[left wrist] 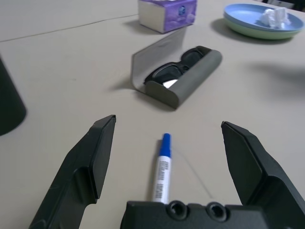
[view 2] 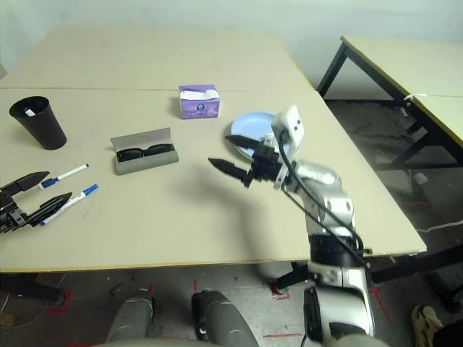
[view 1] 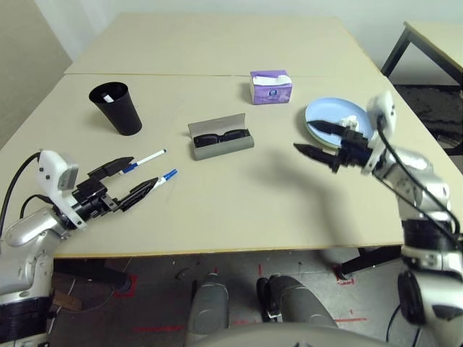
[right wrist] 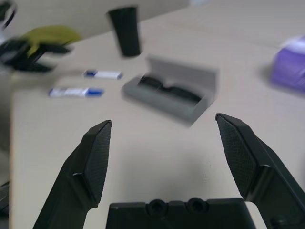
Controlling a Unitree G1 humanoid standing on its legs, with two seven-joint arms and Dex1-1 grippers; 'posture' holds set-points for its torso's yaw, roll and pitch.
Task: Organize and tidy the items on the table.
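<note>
Black sunglasses (view 1: 221, 136) are held in the open grey case (view 1: 221, 139) at mid-worktop (view 1: 239, 195). A crumpled tissue (left wrist: 275, 16) is carried by the stacked plates (view 1: 323, 116). Both pincers, left (view 1: 136, 180) and right (view 1: 316, 141), are spread, empty.

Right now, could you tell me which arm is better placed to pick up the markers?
Left. The left claw is open right beside the two markers, one lying between its fingers in the left wrist view. The right claw hovers open by the plates, across the table.
</note>
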